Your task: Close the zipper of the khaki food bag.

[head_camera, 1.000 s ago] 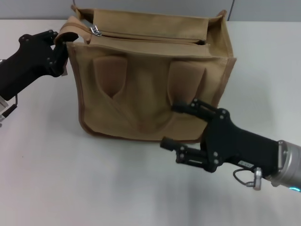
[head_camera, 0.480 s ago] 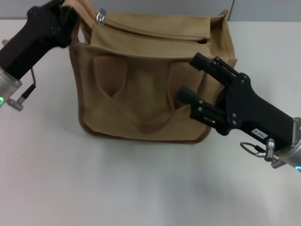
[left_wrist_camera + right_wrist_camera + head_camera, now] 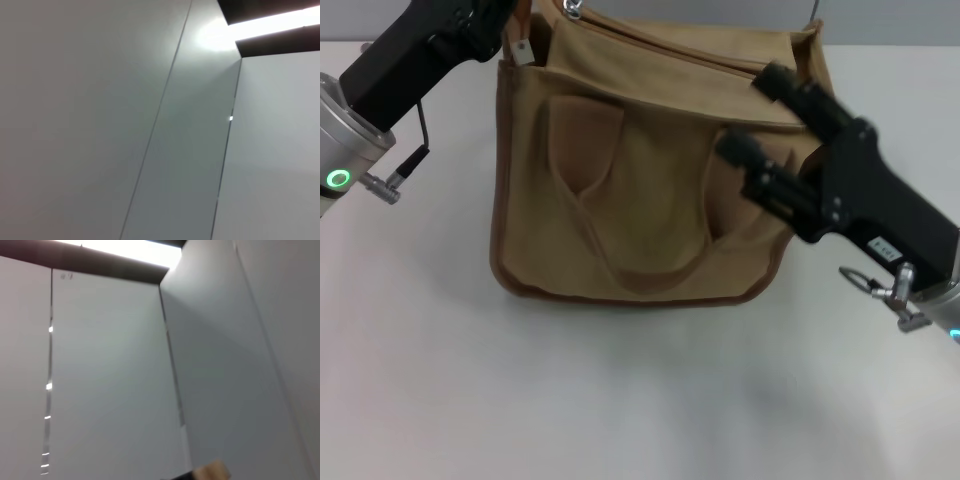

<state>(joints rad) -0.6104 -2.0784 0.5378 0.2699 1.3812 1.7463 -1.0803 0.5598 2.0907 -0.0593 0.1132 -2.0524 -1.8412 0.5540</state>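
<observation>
While tilted on the table, the tan bag sags, zipper gaping. Left gripper jaws grasp its top corner. Right gripper jaws spread beside it.

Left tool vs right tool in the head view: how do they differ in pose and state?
The black left tool is raised at the tan canvas food bag's upper left corner; the black right tool reaches in from the bag's right side, lower down. The left tool's fingers are cut off by the frame edge, so their state is unclear; the right tool's two fingers are spread open in front of the fabric. Both are black, but only the left one touches the bag.
</observation>
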